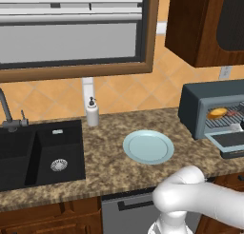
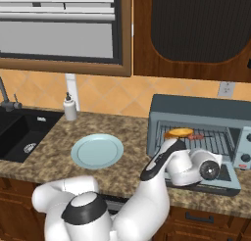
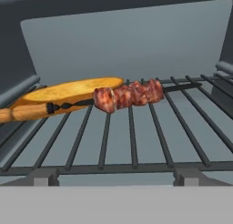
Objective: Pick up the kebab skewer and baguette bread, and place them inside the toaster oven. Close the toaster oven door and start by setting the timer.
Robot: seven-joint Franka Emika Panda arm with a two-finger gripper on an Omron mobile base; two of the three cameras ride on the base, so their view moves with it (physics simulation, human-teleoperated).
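In the hand view's centre, the kebab skewer (image 3: 127, 95) lies on the wire rack (image 3: 136, 136) against the baguette bread (image 3: 68, 91); the jaws stand spread, holding nothing.

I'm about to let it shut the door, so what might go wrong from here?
The white arm's hand sits open over the grey drop-down door, so lifting the door now could catch it. In the hand view, the wooden-handled kebab skewer lies across the golden oval baguette on the wire rack, its handle toward the front left; a knock while backing out might roll it.
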